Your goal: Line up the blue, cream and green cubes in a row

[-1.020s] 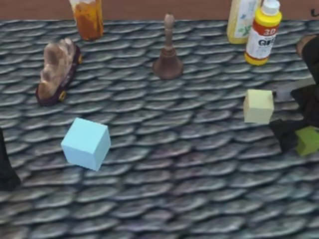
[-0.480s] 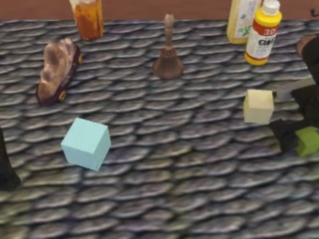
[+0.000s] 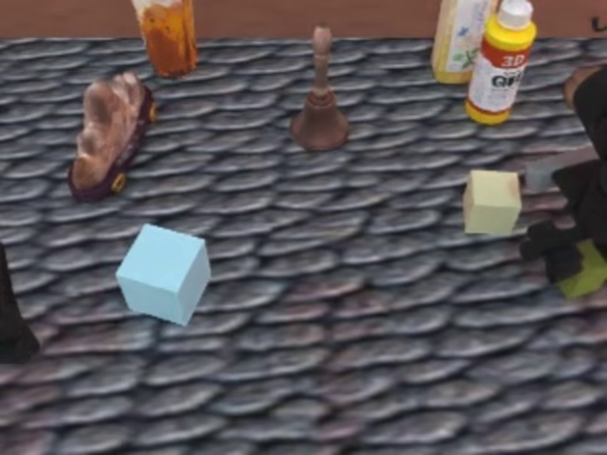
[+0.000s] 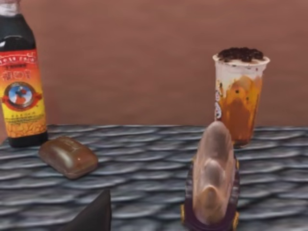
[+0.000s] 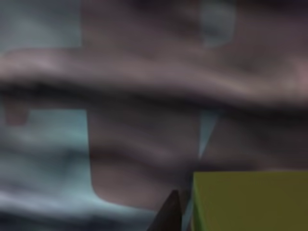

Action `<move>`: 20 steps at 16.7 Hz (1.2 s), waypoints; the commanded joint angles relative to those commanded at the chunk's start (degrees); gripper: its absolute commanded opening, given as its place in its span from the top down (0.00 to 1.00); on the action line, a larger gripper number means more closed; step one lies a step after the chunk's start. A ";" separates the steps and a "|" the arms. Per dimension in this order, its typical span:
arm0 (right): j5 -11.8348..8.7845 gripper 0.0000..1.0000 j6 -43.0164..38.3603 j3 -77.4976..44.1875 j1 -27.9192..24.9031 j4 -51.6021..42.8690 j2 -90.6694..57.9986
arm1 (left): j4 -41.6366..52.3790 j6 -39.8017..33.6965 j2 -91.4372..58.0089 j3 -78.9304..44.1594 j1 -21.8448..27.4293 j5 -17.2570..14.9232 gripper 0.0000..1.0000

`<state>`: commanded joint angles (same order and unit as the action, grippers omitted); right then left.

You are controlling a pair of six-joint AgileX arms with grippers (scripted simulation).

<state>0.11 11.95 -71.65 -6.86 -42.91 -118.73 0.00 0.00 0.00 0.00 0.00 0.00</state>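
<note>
The right gripper (image 3: 567, 258) has shifted toward the table's right edge, and the green cube (image 3: 590, 270) now sits turned under it; whether the fingers grip it I cannot tell. Three cubes, one each: blue cube (image 3: 163, 273) at left, corner-on, cream cube (image 3: 492, 202) just beside the gripper. The left gripper (image 3: 11, 322) is parked at the left edge.

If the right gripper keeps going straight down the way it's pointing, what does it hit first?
Most likely the green cube: the right gripper sits right over it at the table's right edge, and the right wrist view shows it close beside a fingertip. Depth is unclear, so contact cannot be confirmed.

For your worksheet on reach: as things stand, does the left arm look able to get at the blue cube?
Probably yes: the left arm sits at the table's left edge, with only bare table between it and the blue cube.
</note>
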 joint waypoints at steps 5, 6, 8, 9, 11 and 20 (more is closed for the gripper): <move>0.00 1.00 0.00 0.00 0.00 0.00 0.00 | 0.00 0.00 0.00 0.00 0.00 0.00 0.00; 0.00 1.00 0.00 0.00 0.00 0.00 0.00 | 0.00 0.00 0.00 0.00 0.00 0.00 0.00; 0.00 1.00 0.00 0.00 0.00 0.00 0.00 | 0.00 0.00 0.00 0.00 0.00 0.00 0.00; -0.45 1.00 -0.33 -0.87 0.07 -1.04 2.29 | 0.00 0.00 0.00 0.00 0.00 0.00 0.00; -0.48 1.00 -0.20 -1.63 -0.08 -2.03 2.57 | 0.00 0.00 0.00 0.00 0.00 0.00 0.00; -0.50 1.00 -0.16 -9.51 -0.42 -15.61 8.21 | 0.00 0.00 0.00 0.00 0.00 0.00 0.00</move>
<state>-0.38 11.79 -81.16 -7.28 -58.52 -110.52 0.00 0.00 0.00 0.00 0.00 0.00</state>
